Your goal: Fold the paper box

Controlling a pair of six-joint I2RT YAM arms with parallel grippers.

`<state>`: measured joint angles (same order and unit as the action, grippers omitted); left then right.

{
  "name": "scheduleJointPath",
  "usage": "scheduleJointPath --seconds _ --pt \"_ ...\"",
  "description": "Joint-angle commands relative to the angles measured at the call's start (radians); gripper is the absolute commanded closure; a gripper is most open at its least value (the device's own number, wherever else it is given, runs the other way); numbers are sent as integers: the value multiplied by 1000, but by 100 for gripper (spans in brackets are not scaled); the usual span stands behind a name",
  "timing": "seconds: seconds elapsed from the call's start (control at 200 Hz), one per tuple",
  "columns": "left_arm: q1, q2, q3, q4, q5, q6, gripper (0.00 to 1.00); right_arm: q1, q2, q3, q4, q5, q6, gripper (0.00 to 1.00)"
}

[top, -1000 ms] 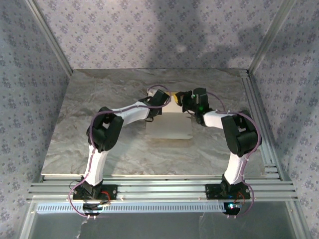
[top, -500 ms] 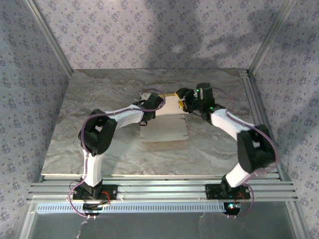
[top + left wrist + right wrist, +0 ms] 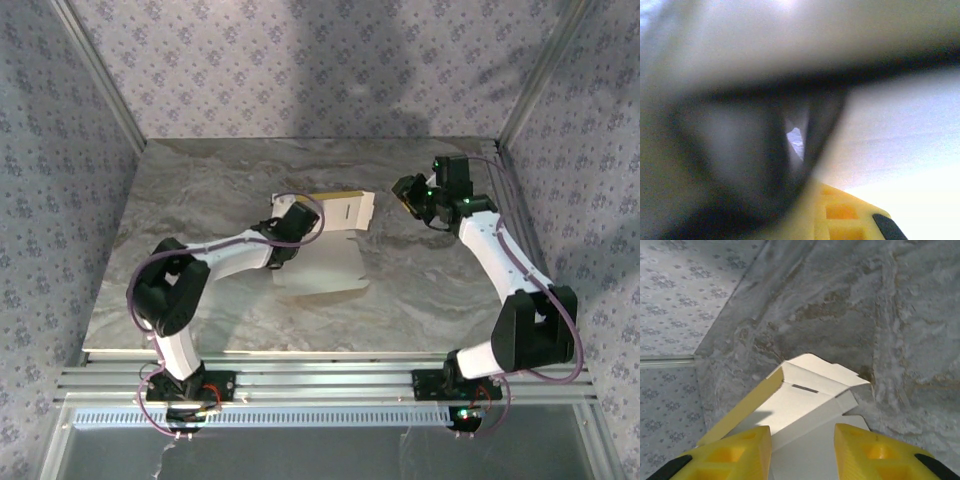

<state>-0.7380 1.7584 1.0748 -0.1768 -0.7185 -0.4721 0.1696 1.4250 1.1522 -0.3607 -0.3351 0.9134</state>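
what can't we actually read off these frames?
- Left wrist view: blurred, something pale against the lens; whether the shut left jaws pinch the paper box can't be read.
- Top view: left jaws' tips hidden under the left wrist and the raised flap.
- Right wrist view: box's near part cut off by the bottom edge, behind the open right jaws.

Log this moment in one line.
paper box: partly folded, far flap raised | left hand: shut on its edge | right hand: open, apart from it
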Motion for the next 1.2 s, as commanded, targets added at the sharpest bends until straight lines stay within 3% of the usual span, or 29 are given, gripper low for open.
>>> scheduleJointPath --seconds 0.0,0.22,0.295,0.36,0.84,0.979,1.109,1.194 --pt "-45 -29 -29 54 -123 53 100 55 -13 -38 6 -52 148 62" --pt "-111 -48 -63 120 -270 27 100 122 25 -183 373 -71 506 58" --pt "-118 -64 -87 139 -282 -8 100 113 56 -266 597 -79 647 58" --pt "-123 -78 -111 165 -283 -30 100 107 86 -283 680 -85 709 57" --pt "-136 -83 -126 189 -271 -49 100 98 238 -209 769 -134 792 70" --pt "-135 -85 -123 190 -266 -55 100 100 268 -238 859 -130 858 80" --pt "-135 -95 -139 213 -257 -77 100 97 285 -261 968 -104 932 100" --pt "-135 -102 -150 236 -241 -107 100 104 283 -268 996 -94 981 100"
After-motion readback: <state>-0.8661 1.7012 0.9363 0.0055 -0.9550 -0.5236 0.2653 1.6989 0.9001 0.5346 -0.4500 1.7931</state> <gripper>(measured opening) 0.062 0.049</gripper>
